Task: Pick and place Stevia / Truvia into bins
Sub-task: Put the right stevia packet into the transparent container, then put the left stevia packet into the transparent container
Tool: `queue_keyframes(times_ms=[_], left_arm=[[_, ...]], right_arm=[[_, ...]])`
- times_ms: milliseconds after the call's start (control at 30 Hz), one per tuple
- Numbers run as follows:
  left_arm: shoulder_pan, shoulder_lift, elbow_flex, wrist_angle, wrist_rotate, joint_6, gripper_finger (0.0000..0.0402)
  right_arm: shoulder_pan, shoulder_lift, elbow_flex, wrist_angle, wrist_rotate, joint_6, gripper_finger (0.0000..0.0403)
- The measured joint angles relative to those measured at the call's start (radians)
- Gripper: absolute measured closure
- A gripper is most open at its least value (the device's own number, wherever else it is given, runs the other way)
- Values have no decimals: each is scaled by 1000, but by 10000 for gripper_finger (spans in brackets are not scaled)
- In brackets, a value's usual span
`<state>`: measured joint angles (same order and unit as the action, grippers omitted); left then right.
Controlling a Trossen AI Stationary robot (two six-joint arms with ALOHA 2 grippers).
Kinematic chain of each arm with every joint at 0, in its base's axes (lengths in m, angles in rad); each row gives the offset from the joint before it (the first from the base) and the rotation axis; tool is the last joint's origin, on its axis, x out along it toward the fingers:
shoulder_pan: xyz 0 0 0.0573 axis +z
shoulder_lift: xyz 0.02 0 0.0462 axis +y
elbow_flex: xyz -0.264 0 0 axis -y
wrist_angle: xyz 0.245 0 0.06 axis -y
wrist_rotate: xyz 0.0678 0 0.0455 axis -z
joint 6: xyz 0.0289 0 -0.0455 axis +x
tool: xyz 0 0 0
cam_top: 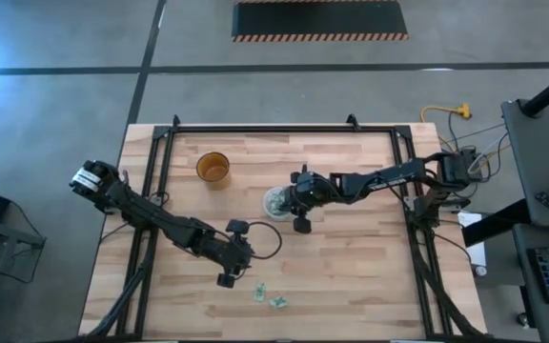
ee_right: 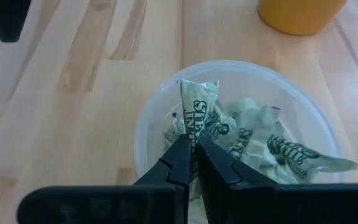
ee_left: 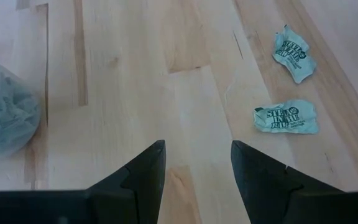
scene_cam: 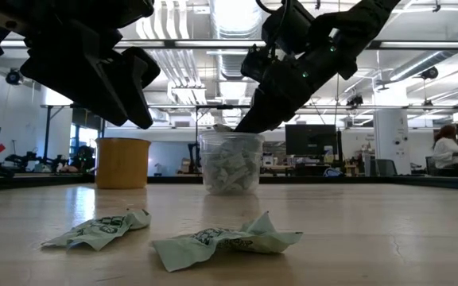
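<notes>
Two crumpled pale green Stevia sachets (cam_top: pixel 258 293) (cam_top: pixel 277 303) lie flat on the wood near the table's near edge; they also show in the low view (scene_cam: pixel 98 229) (scene_cam: pixel 225 238) and the left wrist view (ee_left: pixel 294 59) (ee_left: pixel 286 117). My left gripper (ee_left: pixel 197 149) hovers open above the table, just left of them. The translucent cup (cam_top: pixel 276 203) (scene_cam: pixel 230 163) stands mid-table, holding several sachets. My right gripper (ee_right: pixel 191 152) (scene_cam: pixel 241 125) is over the cup's mouth, shut on one sachet (ee_right: pixel 197 109). My right gripper pinches one Stevia sachet between its two fingertips (ee_right: pixel 180 155), near the sachet's end (ee_right: pixel 194 134). The fingers slant down from the table's right. The rest of the sachet sticks out past the fingertips over the cup's opening (ee_right: pixel 241 74). Whether it touches the sachets inside, I cannot tell.
An amber-brown cup (cam_top: pixel 213 169) (scene_cam: pixel 122 163) stands left of and beyond the translucent cup. A black frame (cam_top: pixel 255 131) borders the table's far, left and right sides. Bare wood (ee_left: pixel 135 62) lies between the loose sachets and the cups.
</notes>
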<state>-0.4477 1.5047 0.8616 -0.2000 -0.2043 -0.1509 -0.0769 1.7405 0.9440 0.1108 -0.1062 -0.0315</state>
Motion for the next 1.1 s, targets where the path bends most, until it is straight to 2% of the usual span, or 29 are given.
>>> queue_keyframes(times_ms=[433,833,1100], left_arm=[[0,0,-1,5,-3,0,235],[0,0,-1,4,-2,0,235],[0,0,-3,2,-1,0,235]], right_arm=[[0,0,0,1,-3,-26,385],[0,-16,0,4,-7,-58,277],[31,-110,6,-40,-7,-80,255]])
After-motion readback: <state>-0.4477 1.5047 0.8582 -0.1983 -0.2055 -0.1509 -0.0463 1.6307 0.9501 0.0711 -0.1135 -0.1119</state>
